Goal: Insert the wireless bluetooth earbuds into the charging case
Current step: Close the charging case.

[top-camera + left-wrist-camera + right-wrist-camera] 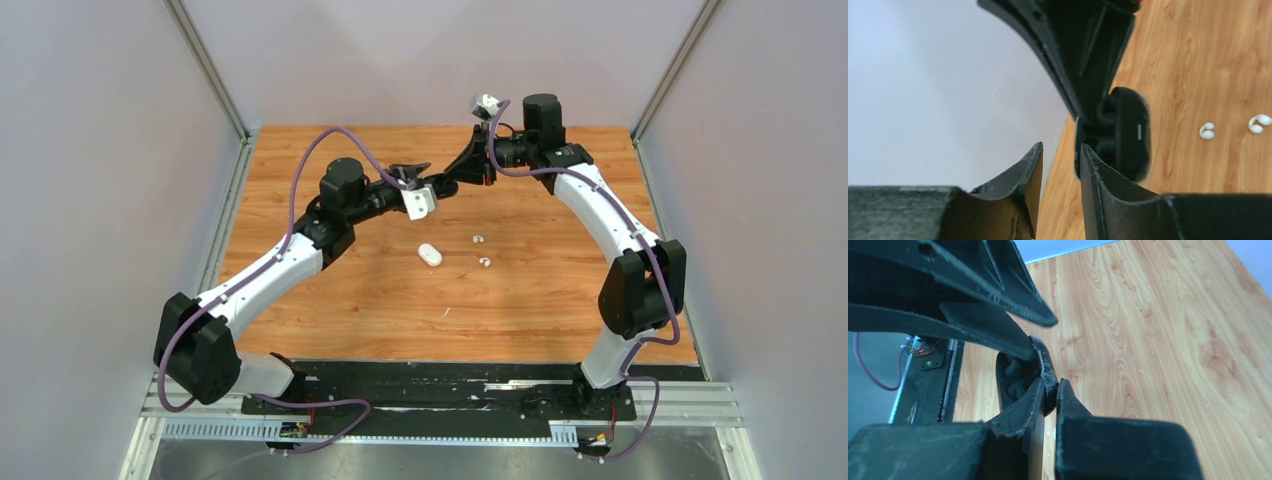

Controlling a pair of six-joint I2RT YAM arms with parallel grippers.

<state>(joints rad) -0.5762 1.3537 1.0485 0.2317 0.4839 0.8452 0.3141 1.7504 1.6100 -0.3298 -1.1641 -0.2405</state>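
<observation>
Black charging case (1135, 135), black earbuds (1107, 109) inside, hangs pinched in the right gripper (1050, 385); left gripper (1061, 150), narrowly parted, sits just beside it. White earbuds (478, 239) lie near the middle of the wooden table (560, 300), grey walls (100, 150) around.

The top camera is looking down from above and behind the arm bases (598, 372), taking in the whole counter (350, 320). Each wrist camera is peering along its own fingers (1108, 195) at very close range; the two are facing each other, both catching the same black case (1130, 135) and a stretch of counter.
</observation>
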